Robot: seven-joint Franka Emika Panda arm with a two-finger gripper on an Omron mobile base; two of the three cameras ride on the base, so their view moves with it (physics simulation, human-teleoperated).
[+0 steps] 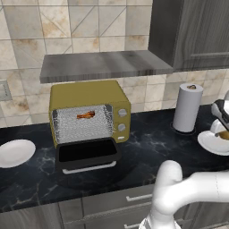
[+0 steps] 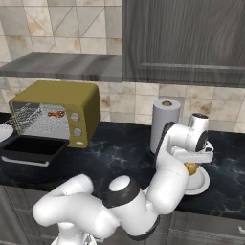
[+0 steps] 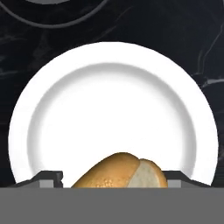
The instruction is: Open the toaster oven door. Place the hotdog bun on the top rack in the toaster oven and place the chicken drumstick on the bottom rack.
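The mustard toaster oven (image 1: 89,94) (image 2: 62,95) stands at the counter's left. Its door (image 1: 87,154) (image 2: 33,148) is folded down flat in front. Inside, the chicken drumstick (image 1: 86,115) (image 2: 56,114) lies on the wire mesh, high in the cavity. Far to the right, my gripper (image 1: 221,129) (image 2: 191,165) (image 3: 114,179) points down over a white plate (image 1: 210,144) (image 2: 203,185) (image 3: 113,87). It is shut on the hotdog bun (image 3: 118,173) (image 1: 223,134) (image 2: 191,168), which sits between the fingertips just above the plate's near edge.
A paper towel roll (image 1: 188,107) (image 2: 165,122) stands right behind the plate, and its dark round base (image 3: 65,8) shows beyond the rim. Another white plate (image 1: 15,152) lies left of the oven. A grey shelf (image 1: 103,65) hangs over the oven, a wall cabinet (image 2: 186,38) over the roll.
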